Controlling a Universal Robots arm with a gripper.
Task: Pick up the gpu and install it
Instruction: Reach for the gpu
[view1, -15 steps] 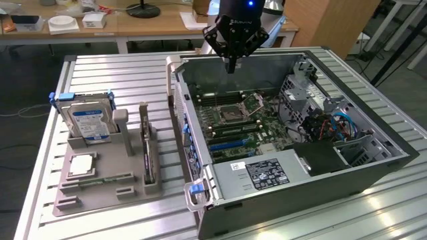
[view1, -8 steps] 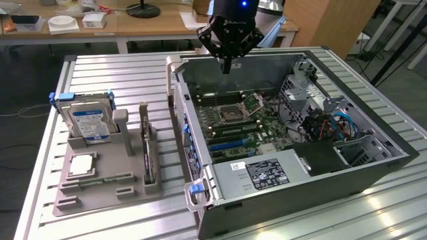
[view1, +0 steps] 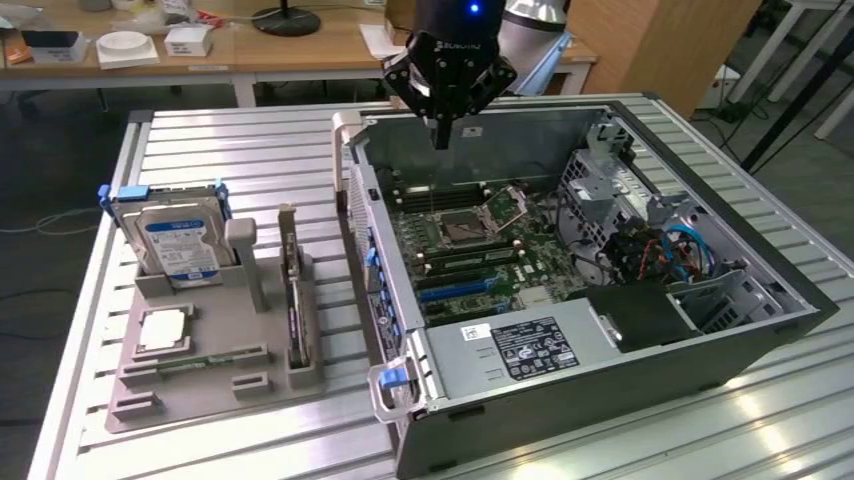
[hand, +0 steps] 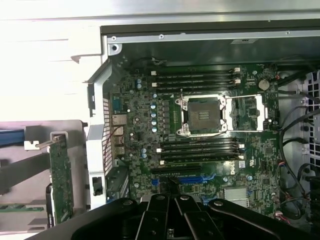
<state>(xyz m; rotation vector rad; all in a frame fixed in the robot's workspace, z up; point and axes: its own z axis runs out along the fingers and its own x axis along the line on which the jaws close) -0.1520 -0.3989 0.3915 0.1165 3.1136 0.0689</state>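
Note:
The gpu (view1: 295, 300) is a thin dark card standing on its long edge in a slot of the grey holder tray (view1: 200, 400), to the exterior view's left of the open computer case (view1: 747, 330). In the wrist view the gpu (hand: 61, 180) shows a greenish face and a metal bracket. My gripper (view1: 441, 140) hangs over the rear part of the case, above the motherboard (view1: 467, 240), well apart from the gpu. Its fingers are shut with nothing between them. In the wrist view the gripper (hand: 170, 200) points down at the motherboard (hand: 200, 125) near a blue card slot (hand: 187, 178).
The tray also holds a silver hard drive with a blue-white label (view1: 180, 245), a processor chip (view1: 160, 330) and a narrow green memory stick (view1: 200, 362). Inside the case are a power supply (view1: 527, 350), cables (view1: 667, 250) and a drive cage. Desks stand behind the slatted table (view1: 240, 150).

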